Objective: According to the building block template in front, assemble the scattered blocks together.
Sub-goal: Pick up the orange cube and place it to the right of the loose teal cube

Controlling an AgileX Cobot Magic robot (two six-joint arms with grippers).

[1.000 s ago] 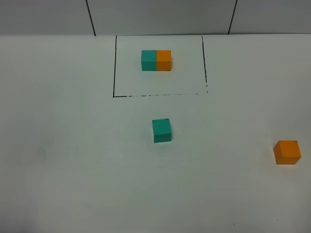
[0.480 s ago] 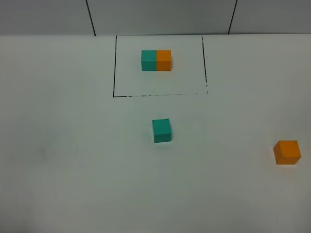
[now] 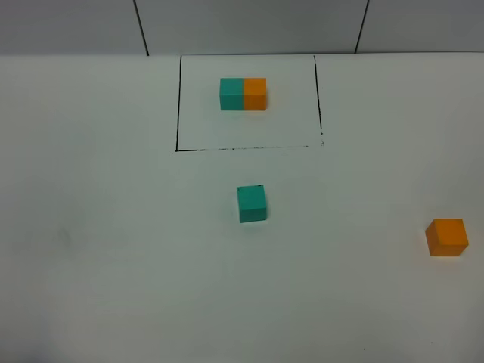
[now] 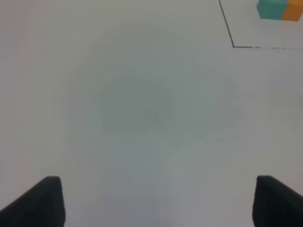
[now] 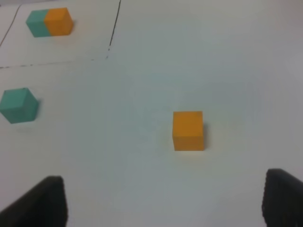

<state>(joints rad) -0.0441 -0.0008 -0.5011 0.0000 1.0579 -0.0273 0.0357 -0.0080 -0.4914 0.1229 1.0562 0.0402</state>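
**Workpiece properties.** The teal cube [image 3: 252, 203] and the orange cube [image 3: 446, 237] are plain matte blocks of equal size. Judged from appearance, both are rigid and light, with no fragile features. The matte finish should give fair friction, and the flat parallel faces suit a two-finger pinch.

**Grip location.** Take hold across two opposite side faces, centred on the cube. Leave the mating face free: the building block template [image 3: 243, 94] shows teal on the left and orange on the right, so the teal cube's right face meets the orange cube's left face.

**Workpiece location.**
- The template sits inside the black outline [image 3: 178, 106] at the far side of the table [image 3: 113, 227].
- The teal cube lies near the table's middle, just outside the outline's near edge.
- The orange cube lies well apart from it, close to the right edge of the high view.

**Gripper state.**
- The right gripper [image 5: 165, 203] is spread wide and holds nothing. The orange cube lies ahead of it, roughly on its centre line, not touching.
- The left gripper [image 4: 154, 201] is also wide and empty, over bare table. Its camera shows only the template's corner and not the teal cube.
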